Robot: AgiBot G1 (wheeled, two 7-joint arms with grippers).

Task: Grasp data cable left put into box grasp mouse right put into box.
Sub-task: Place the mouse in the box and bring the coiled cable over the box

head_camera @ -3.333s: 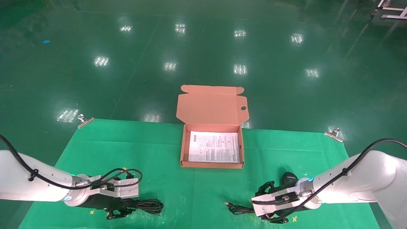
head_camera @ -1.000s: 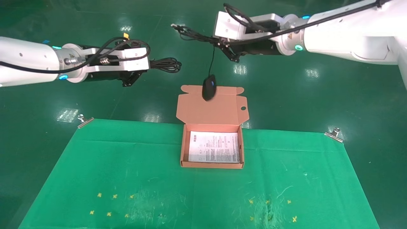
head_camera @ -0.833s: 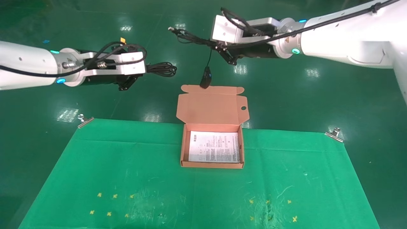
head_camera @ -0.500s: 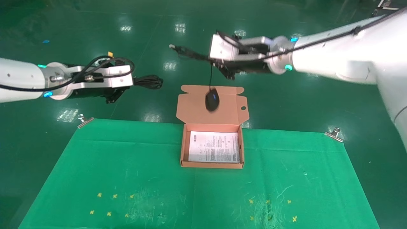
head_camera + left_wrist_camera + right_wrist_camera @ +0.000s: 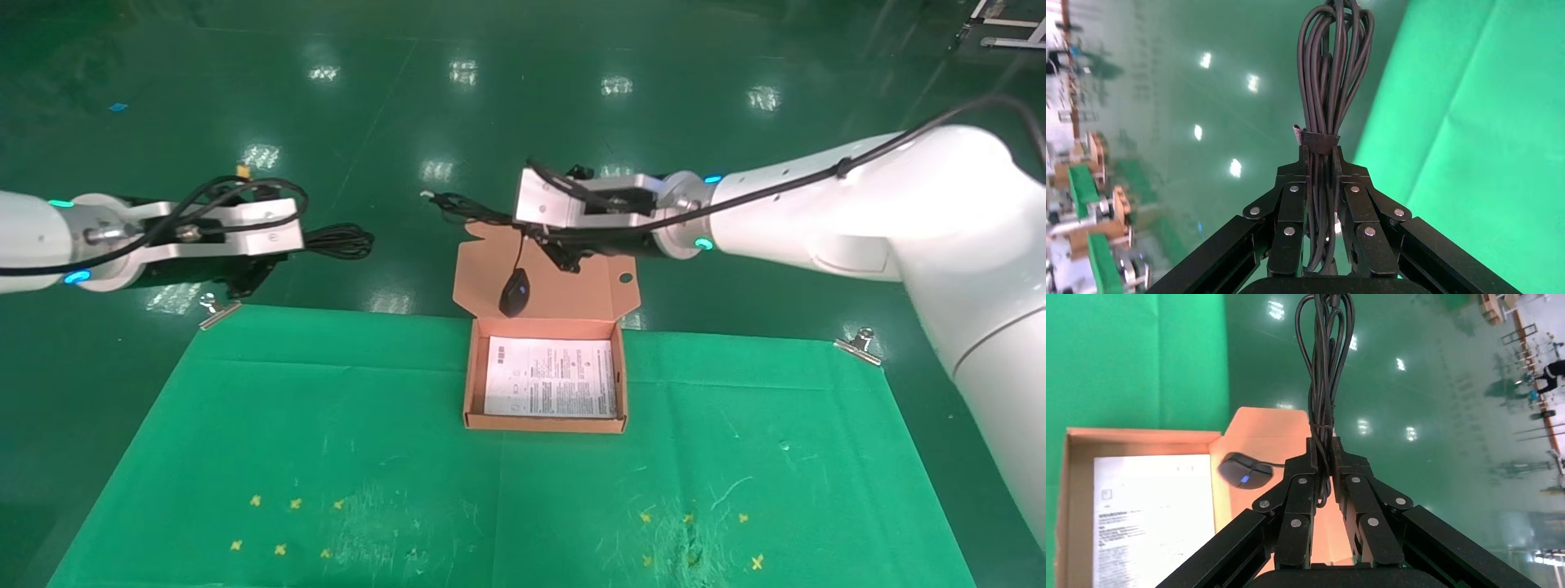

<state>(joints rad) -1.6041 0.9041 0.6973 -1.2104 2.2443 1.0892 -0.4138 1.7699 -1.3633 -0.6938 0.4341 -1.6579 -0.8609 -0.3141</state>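
Dangling mouse (image 5: 515, 292) by cord (image 5: 1322, 367) over box (image 5: 545, 422), right gripper (image 5: 562, 255) clamped

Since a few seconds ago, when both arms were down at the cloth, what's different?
Both grippers took hold and lifted. The left gripper now carries the data cable high, left of the box. The right gripper grips the mouse's cord, so the mouse dangles before the lid, lower than a second ago. The box and green cloth stayed put.
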